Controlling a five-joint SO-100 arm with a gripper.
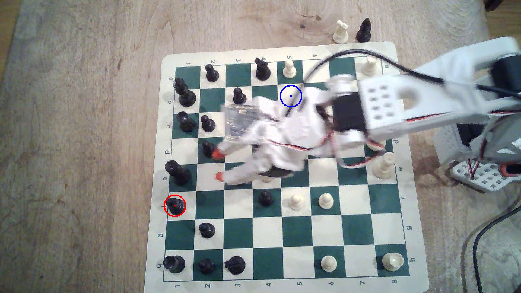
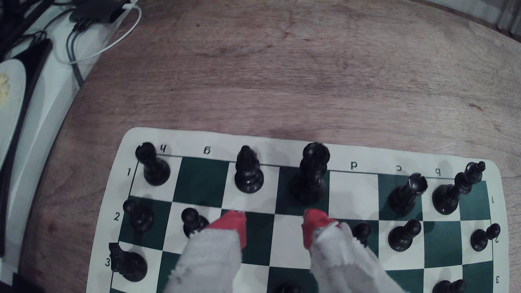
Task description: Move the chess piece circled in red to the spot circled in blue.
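- Black bishop [image 1: 174, 205], ringed in red, upright on a cream square at the chessboard's [image 1: 282, 233] edge on the exterior view's left [image 2: 248, 171].
- Blue-ringed square [image 1: 291, 96] well apart, toward that board's far side.
- Gripper [image 1: 217, 165] over the board's middle, red-tipped fingers [image 2: 231, 222] spread apart, holding nothing, short of the bishop.

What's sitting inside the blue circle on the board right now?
Inside the blue circle the exterior view shows only a pale patch and a tiny blue dot. The blurred arm overlaps that area, so the square beneath isn't clear.
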